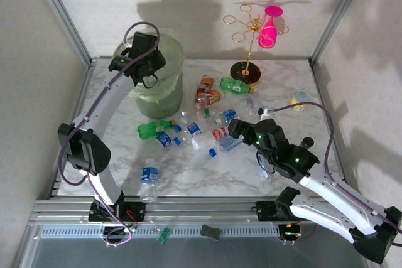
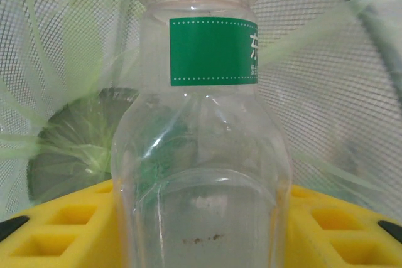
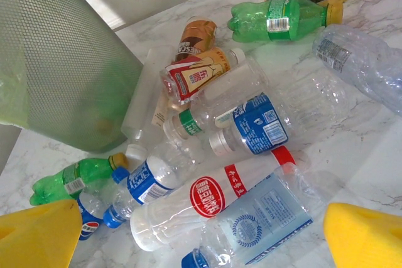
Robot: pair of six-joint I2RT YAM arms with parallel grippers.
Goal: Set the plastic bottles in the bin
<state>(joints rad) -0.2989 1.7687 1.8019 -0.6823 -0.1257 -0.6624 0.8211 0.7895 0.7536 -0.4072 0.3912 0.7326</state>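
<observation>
My left gripper (image 1: 143, 61) hangs over the mouth of the pale green bin (image 1: 168, 89). It is shut on a clear plastic bottle with a green label (image 2: 201, 155). In the left wrist view the yellow fingers (image 2: 69, 224) press both sides of that bottle, with the bin's mesh wall (image 2: 352, 92) and liner behind. My right gripper (image 1: 242, 131) stands open above a pile of plastic bottles (image 1: 201, 131). Between its yellow fingertips (image 3: 361, 233) lie a red-labelled bottle (image 3: 207, 199) and a flattened pale blue-labelled one (image 3: 267, 221). The bin (image 3: 69, 61) stands at the upper left.
A lone blue-labelled bottle (image 1: 149, 183) lies near the table's front edge. Green bottles lie beside the bin (image 1: 154, 128) and near the stand (image 1: 235, 85). A gold rack with a pink glass (image 1: 269, 29) stands on a black base (image 1: 245, 72) at the back. A small cup (image 1: 301, 98) sits far right.
</observation>
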